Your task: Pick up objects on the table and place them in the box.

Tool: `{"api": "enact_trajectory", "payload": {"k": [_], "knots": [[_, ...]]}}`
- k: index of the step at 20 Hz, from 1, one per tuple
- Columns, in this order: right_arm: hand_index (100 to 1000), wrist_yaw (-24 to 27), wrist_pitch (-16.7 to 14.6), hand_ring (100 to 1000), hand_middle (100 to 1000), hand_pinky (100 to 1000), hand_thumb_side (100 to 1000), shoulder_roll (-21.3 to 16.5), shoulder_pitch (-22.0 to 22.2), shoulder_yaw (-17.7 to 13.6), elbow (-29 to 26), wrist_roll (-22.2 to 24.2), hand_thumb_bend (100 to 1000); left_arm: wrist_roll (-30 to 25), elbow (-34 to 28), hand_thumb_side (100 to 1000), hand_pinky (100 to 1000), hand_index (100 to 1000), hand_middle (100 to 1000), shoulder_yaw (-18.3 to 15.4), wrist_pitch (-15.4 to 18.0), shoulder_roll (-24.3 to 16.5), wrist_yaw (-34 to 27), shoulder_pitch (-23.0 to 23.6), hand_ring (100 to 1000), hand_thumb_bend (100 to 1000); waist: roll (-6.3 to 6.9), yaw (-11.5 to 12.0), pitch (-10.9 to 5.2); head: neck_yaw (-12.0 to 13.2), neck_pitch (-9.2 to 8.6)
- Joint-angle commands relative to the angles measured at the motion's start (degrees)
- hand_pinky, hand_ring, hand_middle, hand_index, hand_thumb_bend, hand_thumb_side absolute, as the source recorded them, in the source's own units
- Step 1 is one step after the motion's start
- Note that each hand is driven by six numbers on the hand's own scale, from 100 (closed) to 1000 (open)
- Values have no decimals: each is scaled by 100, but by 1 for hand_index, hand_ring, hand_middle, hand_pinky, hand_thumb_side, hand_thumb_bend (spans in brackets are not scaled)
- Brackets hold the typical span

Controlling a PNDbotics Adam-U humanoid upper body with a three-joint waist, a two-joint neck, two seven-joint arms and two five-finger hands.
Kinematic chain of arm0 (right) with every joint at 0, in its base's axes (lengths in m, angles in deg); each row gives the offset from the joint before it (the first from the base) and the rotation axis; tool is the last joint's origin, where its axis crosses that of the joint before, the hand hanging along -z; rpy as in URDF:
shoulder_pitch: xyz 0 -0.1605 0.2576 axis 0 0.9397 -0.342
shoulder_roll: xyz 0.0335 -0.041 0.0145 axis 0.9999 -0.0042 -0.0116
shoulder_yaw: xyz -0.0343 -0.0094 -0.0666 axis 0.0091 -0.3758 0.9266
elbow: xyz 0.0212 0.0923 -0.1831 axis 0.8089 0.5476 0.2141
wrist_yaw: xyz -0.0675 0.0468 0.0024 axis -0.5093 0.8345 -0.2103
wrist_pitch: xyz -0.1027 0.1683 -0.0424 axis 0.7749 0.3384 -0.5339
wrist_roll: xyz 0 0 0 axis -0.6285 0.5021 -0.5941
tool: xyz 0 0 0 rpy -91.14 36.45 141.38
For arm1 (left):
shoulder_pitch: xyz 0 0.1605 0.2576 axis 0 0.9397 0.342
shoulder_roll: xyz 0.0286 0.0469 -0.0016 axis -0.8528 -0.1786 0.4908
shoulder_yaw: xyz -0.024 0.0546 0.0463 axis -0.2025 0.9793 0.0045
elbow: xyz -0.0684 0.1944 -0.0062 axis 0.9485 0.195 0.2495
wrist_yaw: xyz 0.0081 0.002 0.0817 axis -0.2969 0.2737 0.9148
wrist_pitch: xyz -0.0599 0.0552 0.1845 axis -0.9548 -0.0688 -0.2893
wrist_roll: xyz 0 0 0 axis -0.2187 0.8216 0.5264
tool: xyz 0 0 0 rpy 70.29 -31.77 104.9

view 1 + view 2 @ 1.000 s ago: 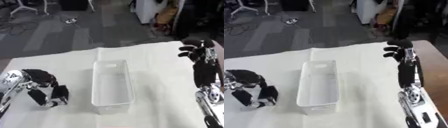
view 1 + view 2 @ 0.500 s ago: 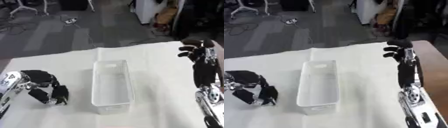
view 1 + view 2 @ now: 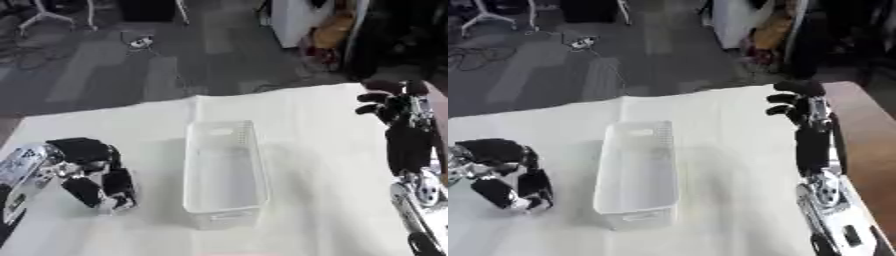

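Two hands flank the white plastic bin [image 3: 223, 172] on the counter [image 3: 324, 130]: left hand [image 3: 92, 172] fingers curled down around a small clear object; right hand [image 3: 798, 102] fingers bent

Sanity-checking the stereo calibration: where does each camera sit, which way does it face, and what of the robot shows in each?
Left eye view: in the head, looking down and forward at the table with the white box mid-frame; left robot hand curled at lower left, right robot hand raised at the right edge.
Right eye view: same head, same downward aim, set slightly to the right, so the box sits further left in frame.
Shared: table, box, both hands, floor beyond.
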Motion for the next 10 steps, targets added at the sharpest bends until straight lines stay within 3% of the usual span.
{"api": "enact_trajectory", "payload": {"k": [1, 5, 10], "knots": [[709, 12, -7, 624, 658, 548, 1000, -14, -82, -22, -49, 14, 197, 522, -124, 731, 100, 326, 100, -48, -71, -99, 113, -112, 100, 100, -15, 8, -91, 13, -71], [709, 16, -9, 624, 658, 548, 1000, -14, -75, -22, -44, 17, 198, 1096, -350, 682, 100, 283, 100, -150, -175, -138, 171, -103, 100, 100, -28, 29, -110, 23, -78], [709, 15, -13, 624, 658, 548, 1000, -18, -69, -23, -40, 11, 197, 1915, -696, 641, 100, 249, 100, -384, -576, -242, 1, -145, 100, 100, -44, 38, -154, 45, -67]]}}
